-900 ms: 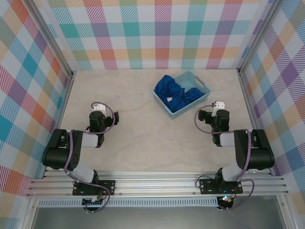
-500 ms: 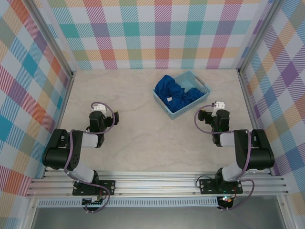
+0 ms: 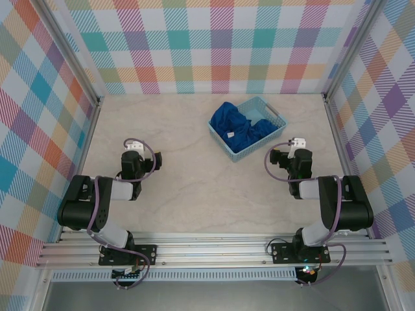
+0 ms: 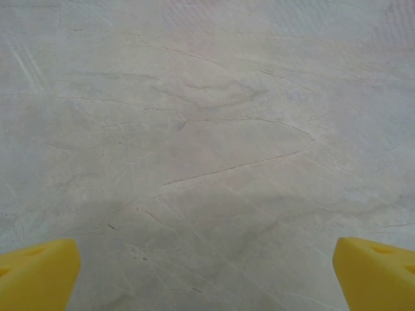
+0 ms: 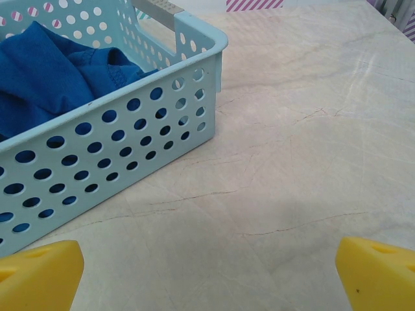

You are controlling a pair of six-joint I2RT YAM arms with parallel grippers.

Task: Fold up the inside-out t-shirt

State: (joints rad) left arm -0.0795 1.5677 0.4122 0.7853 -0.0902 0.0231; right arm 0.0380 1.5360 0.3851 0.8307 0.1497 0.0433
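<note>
The pale, marble-veined table (image 3: 194,201) is smooth and slightly glossy, closed in by walls (image 3: 194,45) of pastel checks. Toward its far right stands a light-blue plastic basket (image 3: 277,118), rectangular and set at an angle. The right wrist view shows its wall (image 5: 97,155) pierced with rows of round holes and a grey handle at the rim, detail too small to read from above. The royal-blue t-shirt (image 3: 237,123) lies bunched inside it, soft and creased. From the wrist, a stitched seam is visible on the shirt (image 5: 45,78), though the basket wall hides the lower part. From above, a small white tag (image 3: 229,135) sits on the cloth.

The left gripper (image 4: 207,278) hangs over bare table, its yellow wedge-shaped fingertips (image 4: 35,275) spread wide and cut off at the frame's corners. The right gripper (image 5: 207,278) is likewise spread wide, holding nothing, near the basket.
</note>
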